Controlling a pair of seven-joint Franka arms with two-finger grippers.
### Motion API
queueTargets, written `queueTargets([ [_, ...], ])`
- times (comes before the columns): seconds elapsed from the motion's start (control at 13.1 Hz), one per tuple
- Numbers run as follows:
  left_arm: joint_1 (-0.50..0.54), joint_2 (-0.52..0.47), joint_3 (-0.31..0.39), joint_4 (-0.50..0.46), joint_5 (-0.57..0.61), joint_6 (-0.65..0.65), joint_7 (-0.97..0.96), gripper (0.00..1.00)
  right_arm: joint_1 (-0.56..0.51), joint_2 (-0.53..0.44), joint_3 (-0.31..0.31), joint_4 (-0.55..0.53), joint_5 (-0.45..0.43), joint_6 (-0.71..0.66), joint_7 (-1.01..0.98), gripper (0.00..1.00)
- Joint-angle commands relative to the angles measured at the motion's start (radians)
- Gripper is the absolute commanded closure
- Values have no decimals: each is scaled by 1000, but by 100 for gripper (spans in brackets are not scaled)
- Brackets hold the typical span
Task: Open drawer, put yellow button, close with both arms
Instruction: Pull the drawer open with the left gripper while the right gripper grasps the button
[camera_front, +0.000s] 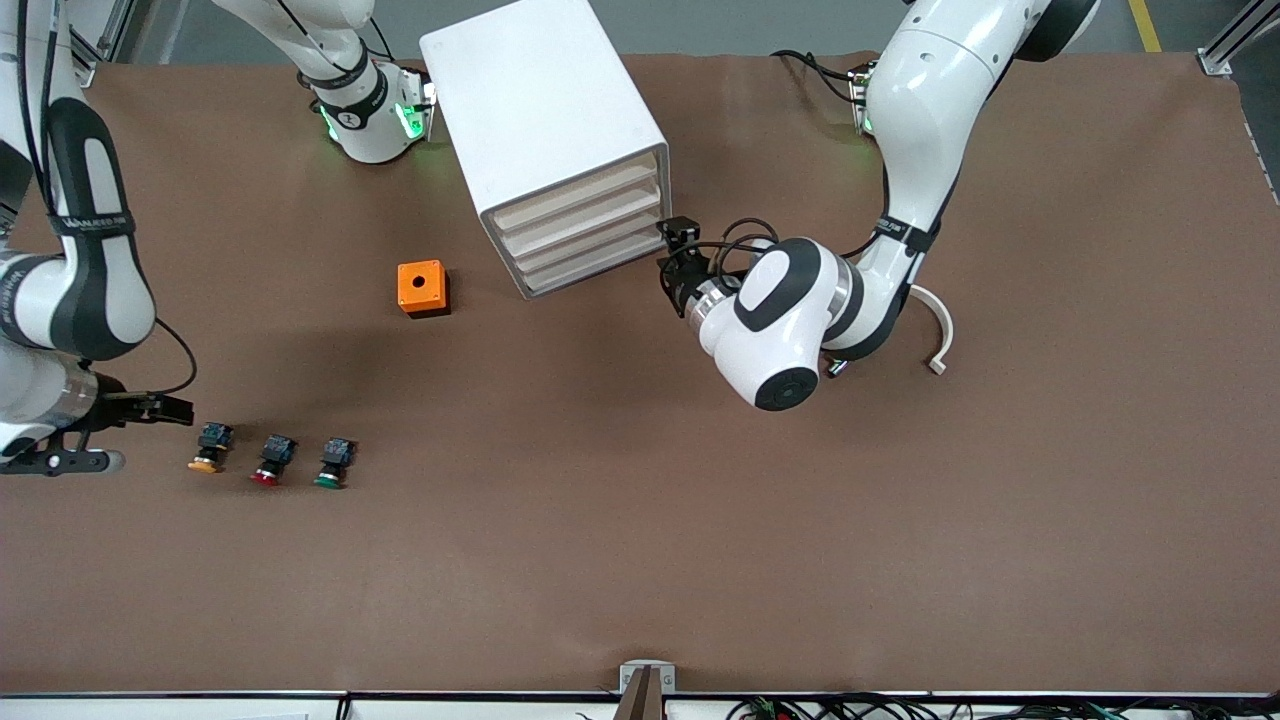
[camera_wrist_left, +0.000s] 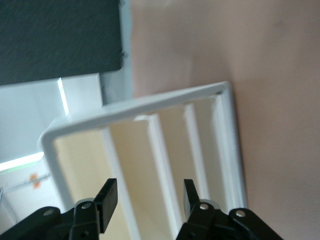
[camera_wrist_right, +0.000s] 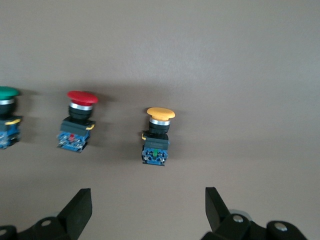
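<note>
The left gripper (camera_front: 672, 262) hangs with its jaws spread right at the front of the white cabinet (camera_front: 545, 120), level with the stack of tray drawers; from its wrist camera the two black fingers (camera_wrist_left: 106, 199) straddle the pale drawer fronts without touching them, and the drawer (camera_front: 572, 196) at the top of the stack sits pushed in flush with the three below it. Over at the right arm's end of the table, the right gripper (camera_front: 150, 408) hovers well above the table with its jaws wide apart, holding nothing, just beside the yellow button (camera_front: 210, 448). That button lies on the brown table (camera_front: 700, 520) at the end of a short row, with a red button (camera_front: 270, 460) next to it and a green button (camera_front: 334, 463) after that, each a little apart from its neighbour. An orange box (camera_front: 422, 288) with a round hole in its top stands between the row and the cabinet, well clear of both. A curved white piece (camera_front: 935, 330) lies on the table near the left arm's elbow
</note>
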Motion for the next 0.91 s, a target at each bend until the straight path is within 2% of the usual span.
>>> queueTargets([
  [0.0, -4, 45, 8, 16, -88, -19, -123, 39, -11, 20, 14, -40, -3, 68, 73, 0],
  [0.3, -25, 93, 7, 19, -100, -12, -210, 39, -29, 65, 14, -37, -1, 142, 75, 0],
  [0.61, -48, 97, 5, 24, -174, -13, -207, 38, -38, 144, 16, -25, 2, 216, 76, 0],
  [0.84, -67, 96, 4, 33, -188, -19, -207, 38, -43, 157, 16, -31, 3, 222, 76, 0],
])
